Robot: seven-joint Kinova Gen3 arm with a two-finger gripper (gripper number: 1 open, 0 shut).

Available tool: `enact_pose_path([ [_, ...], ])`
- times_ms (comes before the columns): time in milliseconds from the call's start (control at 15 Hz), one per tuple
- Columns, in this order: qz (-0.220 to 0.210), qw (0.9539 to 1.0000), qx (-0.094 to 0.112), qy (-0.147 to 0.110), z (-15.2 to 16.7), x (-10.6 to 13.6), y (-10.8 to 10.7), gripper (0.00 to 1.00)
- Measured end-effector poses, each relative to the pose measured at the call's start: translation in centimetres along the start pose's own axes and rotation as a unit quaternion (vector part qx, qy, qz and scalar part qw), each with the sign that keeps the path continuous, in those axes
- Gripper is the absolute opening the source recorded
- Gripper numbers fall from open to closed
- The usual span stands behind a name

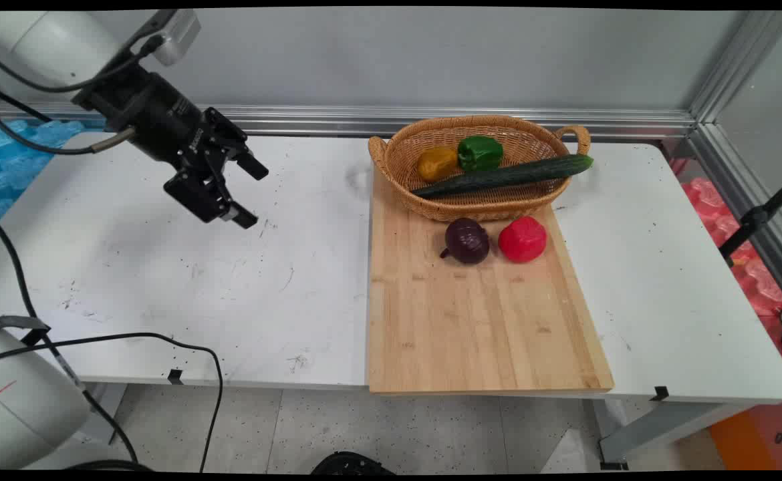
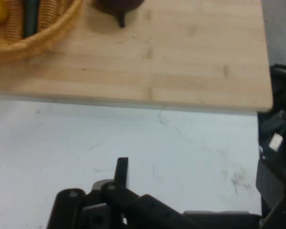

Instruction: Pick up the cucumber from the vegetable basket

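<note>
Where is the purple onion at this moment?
In the main view, the purple onion lies on the wooden board, toward its far end, just in front of the wicker basket and left of the red pepper.

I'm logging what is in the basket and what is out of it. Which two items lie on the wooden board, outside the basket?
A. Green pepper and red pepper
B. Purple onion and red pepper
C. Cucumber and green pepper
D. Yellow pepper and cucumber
B: the purple onion and red pepper sit on the wooden board, in front of the basket.
</note>
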Motion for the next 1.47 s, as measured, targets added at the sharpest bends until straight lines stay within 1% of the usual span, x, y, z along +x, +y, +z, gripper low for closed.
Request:
enact_pose_path([
  [267,-0.031,0.9992,0.019,0.018,0.1,0.9,-0.8,1.0],
  [467,-0.036,0.9983,0.032,0.031,0.6,2.4,-1.8,1.0],
  [733,-0.044,0.997,0.053,0.035,2.1,4.4,-3.4,1.0],
  [867,-0.046,0.9961,0.065,0.039,3.5,6.1,-4.5,1.0],
  [1000,-0.046,0.9954,0.072,0.042,4.8,7.5,-5.5,1.0],
  [1200,-0.044,0.9947,0.081,0.047,7.0,9.6,-6.9,1.0],
  [1467,-0.041,0.9939,0.089,0.05,11.0,12.5,-9.2,1.0],
])
